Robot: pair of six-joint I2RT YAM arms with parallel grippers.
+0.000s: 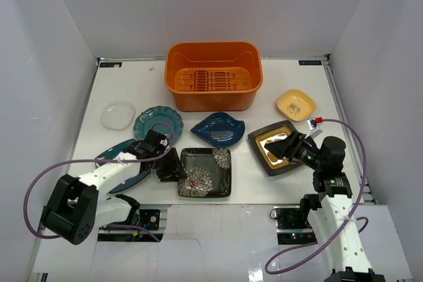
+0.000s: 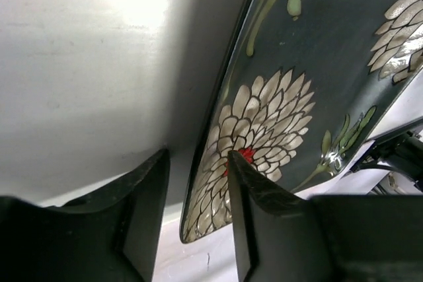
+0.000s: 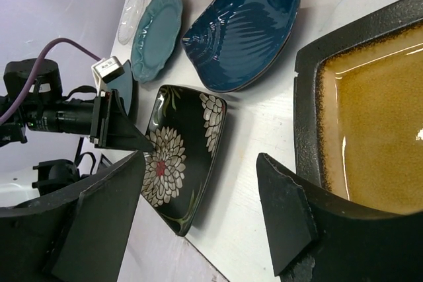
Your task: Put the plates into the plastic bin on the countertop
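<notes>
The orange plastic bin [image 1: 213, 74] stands at the back of the white countertop [image 1: 264, 186]. My left gripper [image 1: 173, 166] is closing, and its jaws straddle the left rim of the black square floral plate [image 1: 206, 172], with one finger [image 2: 254, 189] over the plate [image 2: 317, 64]. My right gripper [image 1: 289, 146] is open over the dark square gold-centred plate [image 1: 277, 146], its right finger [image 3: 284, 219] at that plate's near-left rim [image 3: 377, 137]. The blue leaf-shaped plate [image 1: 218, 129], teal round scalloped plate [image 1: 157, 122], clear plate [image 1: 117, 115] and yellow plate [image 1: 295, 104] lie flat. The teal square plate [image 1: 122, 162] is partly under my left arm.
White walls close in the countertop on three sides. The bin holds nothing on its slatted bottom. Purple cables loop from both arms, one beside the gold-centred plate [image 1: 350, 137]. The plates lie close together in front of the bin.
</notes>
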